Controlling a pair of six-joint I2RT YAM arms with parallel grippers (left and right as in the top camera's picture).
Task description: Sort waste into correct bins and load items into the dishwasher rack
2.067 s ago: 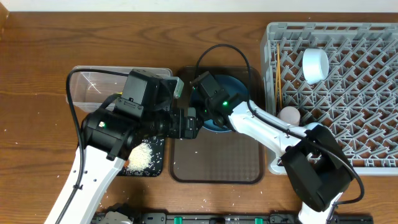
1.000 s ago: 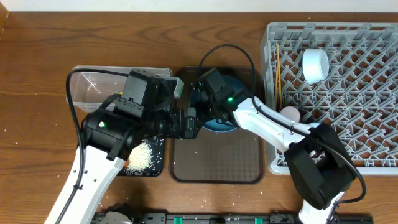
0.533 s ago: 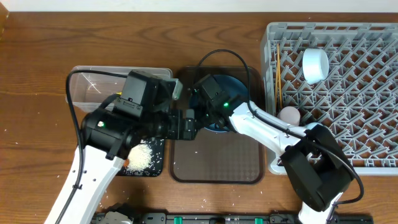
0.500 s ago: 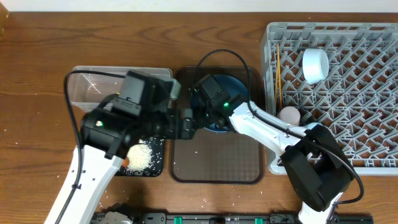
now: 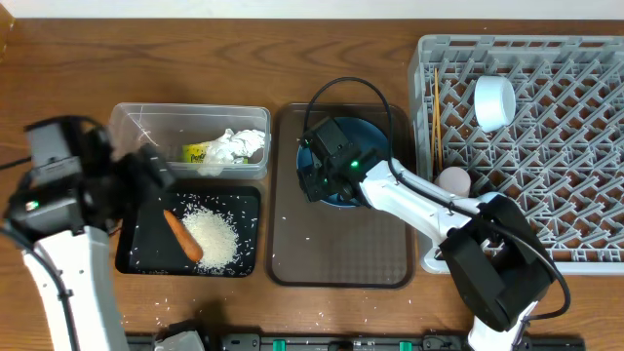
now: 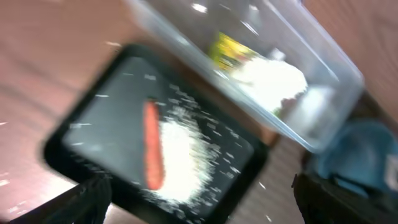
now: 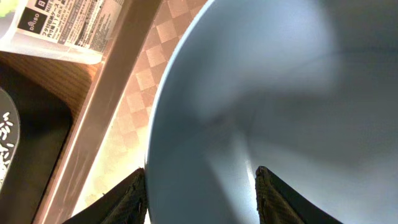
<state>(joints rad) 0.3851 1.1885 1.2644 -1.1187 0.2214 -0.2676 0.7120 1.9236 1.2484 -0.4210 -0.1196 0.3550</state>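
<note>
The dark blue plate (image 5: 353, 146) lies on the brown serving tray (image 5: 341, 244). My right gripper (image 5: 314, 174) is open over the plate's left part; in the right wrist view the plate (image 7: 261, 93) fills the space between the fingers (image 7: 200, 193). My left gripper (image 5: 156, 175) is open and empty, above the black tray's left edge (image 6: 202, 211). The clear tub (image 5: 127, 122) holds white tissue (image 5: 239, 146) and the yellow-green wrapper (image 5: 200, 153). The black tray (image 5: 136, 234) holds rice crumbs (image 5: 213, 234) and an orange bit (image 5: 182, 236). No white bowl shows.
The grey dishwasher rack (image 5: 546, 175) stands at the right. It holds the light blue cup (image 5: 494, 100), the pale pink cup (image 5: 453, 180) and the chopsticks (image 5: 436, 127). A few rice crumbs lie on the serving tray and on the table in front.
My left arm has swung away to the far left, uncovering the tub and the black tray. My right gripper stays at the plate's left side.
</note>
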